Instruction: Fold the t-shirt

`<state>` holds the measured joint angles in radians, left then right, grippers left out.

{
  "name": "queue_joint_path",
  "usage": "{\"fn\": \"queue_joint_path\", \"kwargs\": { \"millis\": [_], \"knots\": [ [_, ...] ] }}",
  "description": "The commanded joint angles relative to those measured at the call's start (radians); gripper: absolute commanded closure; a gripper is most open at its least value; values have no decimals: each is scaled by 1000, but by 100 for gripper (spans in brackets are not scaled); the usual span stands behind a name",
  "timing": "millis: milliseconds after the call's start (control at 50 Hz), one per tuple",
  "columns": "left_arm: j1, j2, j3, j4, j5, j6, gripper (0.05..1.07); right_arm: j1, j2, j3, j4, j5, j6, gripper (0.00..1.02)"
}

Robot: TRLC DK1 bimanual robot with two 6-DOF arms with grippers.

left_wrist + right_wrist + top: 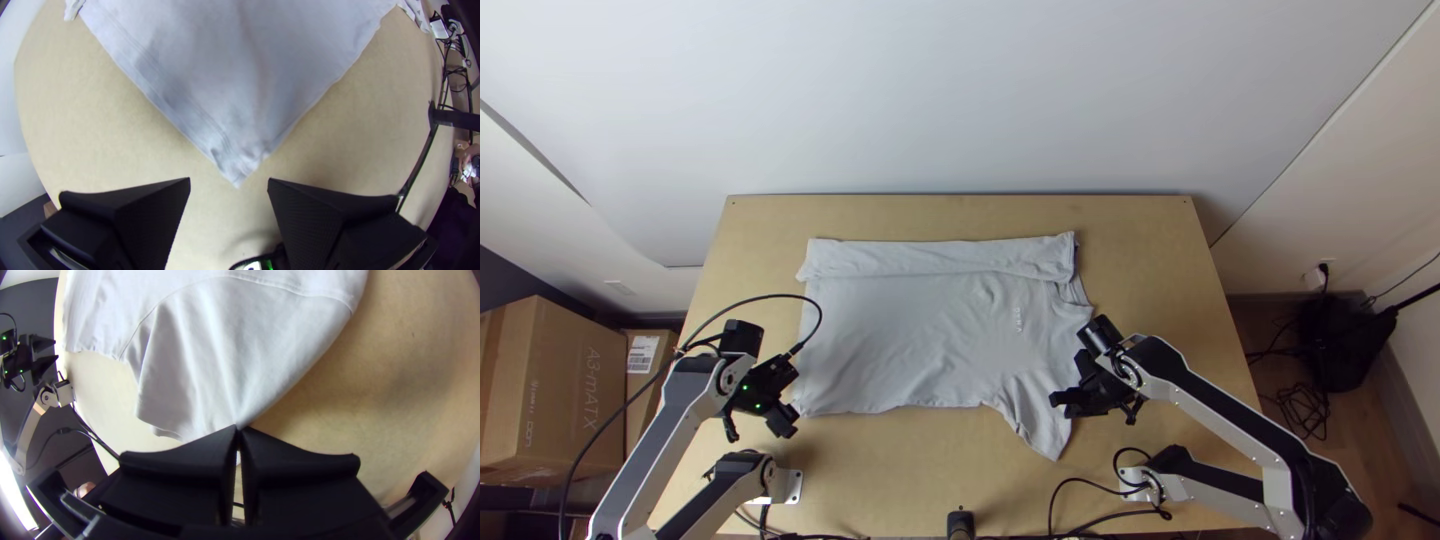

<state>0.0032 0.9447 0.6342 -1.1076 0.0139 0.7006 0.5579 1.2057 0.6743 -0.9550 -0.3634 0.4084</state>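
From the top view I have the t-shirt (920,340) lying across the middle of the light wooden table (1160,260): soft pale grey knit, rumpled in shallow creases, with small light marks on it. It is mostly spread, its far side turned over in a long, slightly wavy band. One sleeve (1040,425) slants towards the table's near edge. My left gripper (792,400) is just beside the near corner at the shirt's left end, and my right gripper (1060,403) is at the sleeve. A thin black cable (755,297) arches over my left arm, its loop reaching the shirt's left side, and more black cords (1090,485) loop at the near edge. Cardboard boxes (555,390) stand beyond the table on the left.

In my left wrist view the two wide black fingers are spread well apart. The cloth tapers to a point between and just ahead of their tips, puckered there, with twin stitch lines along one hem.

In my right wrist view the fingers are pressed together on the sleeve's edge; soft pleats fan out from the pinch towards a curved seam.
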Motion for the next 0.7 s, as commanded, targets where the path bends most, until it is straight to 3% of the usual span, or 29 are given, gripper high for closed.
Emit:
{"fn": "queue_joint_path", "kwargs": {
  "millis": [0, 280, 320, 400, 440, 580, 680],
  "knots": [
    [-8, 29, -53, 32, -2, 17, 29, 11, -20, 21, -27, 3, 13, 100],
    [-8, 117, -77, 123, 1, 11, 32, 16, -49, 30, -48, 11, 21, 100],
    [-9, 124, -82, 135, 18, 14, 45, 16, -55, 30, -53, 11, 20, 100],
    [-9, 126, -93, 146, 63, 22, 94, 11, -67, 27, -59, 15, 18, 100],
    [-8, 115, -99, 144, 67, 31, 105, 5, -74, 24, -64, 18, 18, 100],
    [73, 11, -126, 140, 69, 158, 104, -58, -87, 10, -88, 35, -13, 100],
    [187, 2, -119, 135, 70, 249, 104, -147, -57, 16, -137, 58, -88, 100]
  ]
}}
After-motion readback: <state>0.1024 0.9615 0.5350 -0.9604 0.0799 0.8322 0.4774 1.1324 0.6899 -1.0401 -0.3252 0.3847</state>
